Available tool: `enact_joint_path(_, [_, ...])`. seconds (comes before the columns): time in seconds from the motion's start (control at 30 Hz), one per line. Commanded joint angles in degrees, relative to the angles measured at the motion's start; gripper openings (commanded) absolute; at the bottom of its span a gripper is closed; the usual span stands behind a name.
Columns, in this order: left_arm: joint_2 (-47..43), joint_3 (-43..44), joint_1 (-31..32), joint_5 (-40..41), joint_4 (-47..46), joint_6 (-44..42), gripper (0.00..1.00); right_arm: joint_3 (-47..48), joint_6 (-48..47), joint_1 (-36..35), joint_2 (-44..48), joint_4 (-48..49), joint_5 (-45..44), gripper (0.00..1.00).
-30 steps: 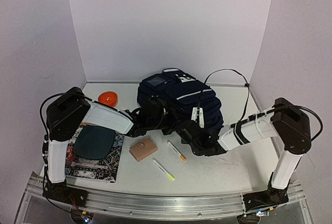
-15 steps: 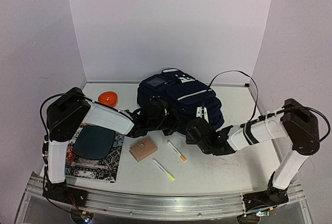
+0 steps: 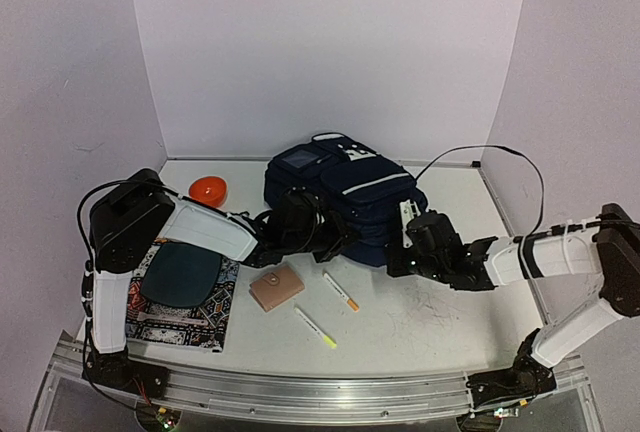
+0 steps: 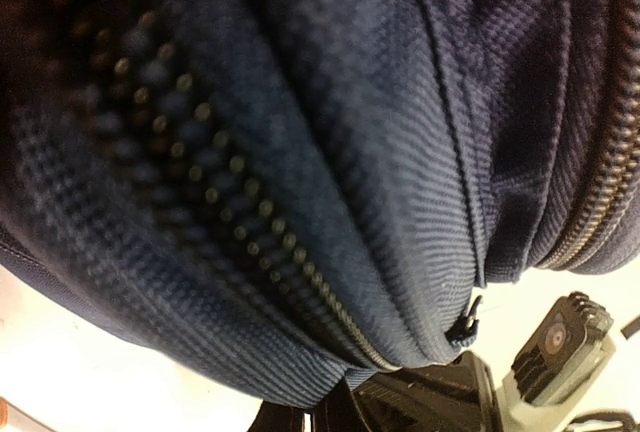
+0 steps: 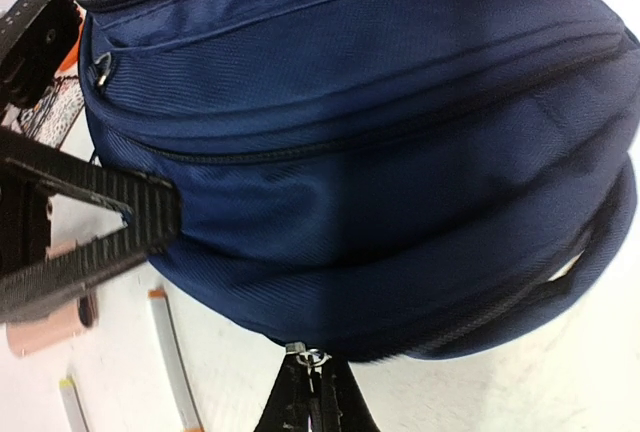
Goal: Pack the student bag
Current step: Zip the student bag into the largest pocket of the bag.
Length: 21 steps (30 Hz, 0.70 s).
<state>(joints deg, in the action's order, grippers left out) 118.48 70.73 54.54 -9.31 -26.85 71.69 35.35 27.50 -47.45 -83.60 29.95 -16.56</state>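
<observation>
Right gripper (image 5: 311, 372) is seen pinched shut at the bag's lower near edge, its two dark fingertips closed on a small metal zipper pull (image 5: 313, 356). Left gripper (image 5: 158, 217) is found at the same bag's left side, its jaws drawn together to a point and pressed against the fabric; whether a fold is caught between them cannot be told.

The student bag (image 5: 380, 142), navy blue with a pale stripe, is laid toward the rear middle of the white table (image 3: 440, 322), between the two grippers. Several zip lines are seen running around its bulging side.

Just in front of the bag, a tan pouch (image 3: 276, 287) is laid near the left arm. An orange-tipped pen (image 3: 341, 291) and a yellow-tipped pen (image 3: 316, 327) are set beside it, apart from each other. An orange bowl (image 3: 208, 189) is placed to the left of the bag, near the back wall. A patterned placemat (image 3: 185, 322) is laid at the left front corner, with a dark oval object (image 3: 180, 272) resting on it.
</observation>
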Motion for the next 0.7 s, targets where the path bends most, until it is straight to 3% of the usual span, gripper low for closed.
enact_joint_path(0.0, [-1.51,-1.63,-2.94,2.32,1.38,-3.64,0.0,-2.77,-4.48,4.28,6.16,-8.31,0.91,0.0])
enact_joint_path(0.33, [-3.8,-4.84,-6.22,2.37,8.32,-11.79,0.0,-3.17,-8.58,14.51,14.53,-15.62,7.39,0.0])
enact_joint_path(0.67, [-7.61,-1.67,-9.14,8.29,28.68,-28.16,0.0,3.4,-8.59,21.04,11.71,-24.34,12.91,0.0])
